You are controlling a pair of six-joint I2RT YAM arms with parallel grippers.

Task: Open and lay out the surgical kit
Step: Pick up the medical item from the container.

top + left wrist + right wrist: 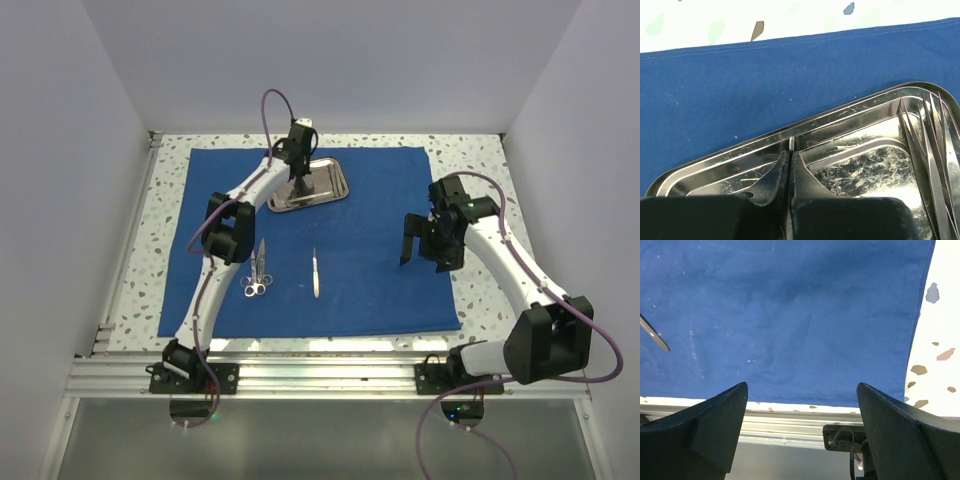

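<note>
The royal-blue cloth (380, 290) lies spread flat on the table. The shiny steel tray (335, 172) sits on its far middle. My left gripper (301, 190) reaches down into the tray. In the left wrist view it (790, 152) is shut on a slim silver instrument whose tip (791, 143) pokes out by the tray rim (730, 157). Several slim tweezers (935, 150) lie in the tray's right end. Ring-handled scissors (256, 272) and a slim silver instrument (316, 272) lie on the cloth. My right gripper (420, 245) hangs open and empty over the cloth's right part (790, 315).
The speckled table (480, 160) shows around the cloth. An aluminium rail (330, 375) runs along the near edge and also shows in the right wrist view (790, 422). White walls enclose the left, back and right. The slim instrument's tip (652, 333) lies at the right wrist view's left.
</note>
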